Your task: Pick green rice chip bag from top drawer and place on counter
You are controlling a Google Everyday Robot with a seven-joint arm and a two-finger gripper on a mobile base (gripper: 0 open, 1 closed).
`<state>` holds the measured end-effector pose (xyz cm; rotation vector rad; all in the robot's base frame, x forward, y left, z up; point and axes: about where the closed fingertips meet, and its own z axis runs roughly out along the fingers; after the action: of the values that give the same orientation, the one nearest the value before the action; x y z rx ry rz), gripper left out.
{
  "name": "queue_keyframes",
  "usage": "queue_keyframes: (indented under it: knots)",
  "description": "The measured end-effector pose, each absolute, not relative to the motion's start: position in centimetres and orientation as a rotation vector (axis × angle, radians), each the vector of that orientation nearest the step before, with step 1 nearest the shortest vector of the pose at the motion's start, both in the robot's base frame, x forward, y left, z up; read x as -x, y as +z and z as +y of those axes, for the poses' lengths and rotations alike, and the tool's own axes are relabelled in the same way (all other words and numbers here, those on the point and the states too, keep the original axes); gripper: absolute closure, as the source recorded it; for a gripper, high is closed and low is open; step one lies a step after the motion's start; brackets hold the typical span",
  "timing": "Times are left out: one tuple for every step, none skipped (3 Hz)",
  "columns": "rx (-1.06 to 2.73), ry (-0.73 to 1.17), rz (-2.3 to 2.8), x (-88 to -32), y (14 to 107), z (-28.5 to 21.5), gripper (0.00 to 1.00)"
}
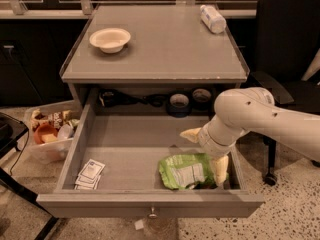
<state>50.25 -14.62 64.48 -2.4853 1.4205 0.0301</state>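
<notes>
The green rice chip bag (pixel 186 170), crumpled light green with a white label panel, lies in the front right of the open top drawer (pixel 150 204). My gripper (pixel 206 152) hangs inside the drawer at the bag's right end, just above it. Its pale yellow fingers are spread open: one fingertip (pixel 190 134) points left behind the bag, the other (pixel 220 169) points down at the bag's right edge. The bag rests on the drawer floor and is not gripped. The grey counter (pixel 160 49) is the cabinet top above the drawer.
A beige bowl (pixel 110 38) stands on the counter's left and a white plastic bottle (pixel 213 18) lies at its back right. Small white packets (pixel 89 174) lie in the drawer's front left. Tape rolls (pixel 179 102) sit at the back of the drawer. A bin of snacks (pixel 50 132) stands on the floor at left, an office chair (pixel 285 49) at right.
</notes>
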Motion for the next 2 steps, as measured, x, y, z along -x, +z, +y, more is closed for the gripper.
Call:
queue_keyframes:
  knots:
    - [2.511,0.102,1.401,-50.2,62.1,-14.5,0.19]
    - [2.511,0.145,1.419,-50.4,60.9,-14.6,0.42]
